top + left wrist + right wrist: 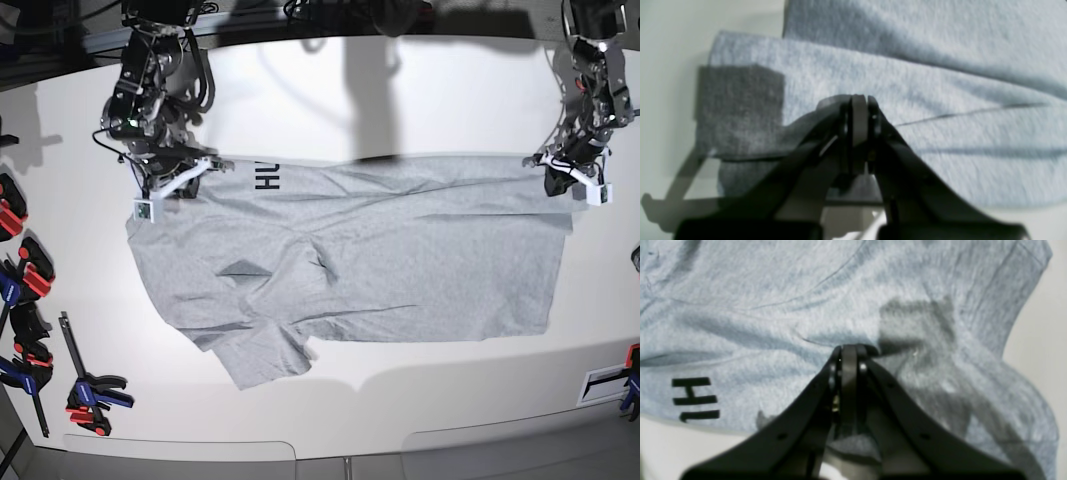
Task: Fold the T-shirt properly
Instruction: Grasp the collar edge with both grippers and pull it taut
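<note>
My left gripper [858,100] is pinched completely closed on the T-shirt [350,260], with a thin grey layer of cloth showing between the two dark fingers. In the base view this gripper [556,180] sits at the shirt's upper right corner, where the fabric is doubled over along the top edge. In the left wrist view a folded band of grey cloth runs across the frame, and the gripper's shadow falls dark on it to the left.

My right gripper [848,348] is also clamped tight on the shirt, its fingers pressed together over a pinch of cloth, with more fabric bunched beneath them. In the base view it [190,170] holds the upper left corner, near the shoulder end.

The T-shirt lies spread across the white table [400,100], stretched between my two grippers along its far edge. That edge is turned over, so black block lettering [266,177] shows just beside my right gripper; the same letters [695,398] appear at the lower left of the right wrist view. One short sleeve [262,355] sticks out toward the near side, and creases gather around the middle left of the body.

Several red, blue and black clamps [40,330] lie along the table's left edge, well apart from the shirt.
</note>
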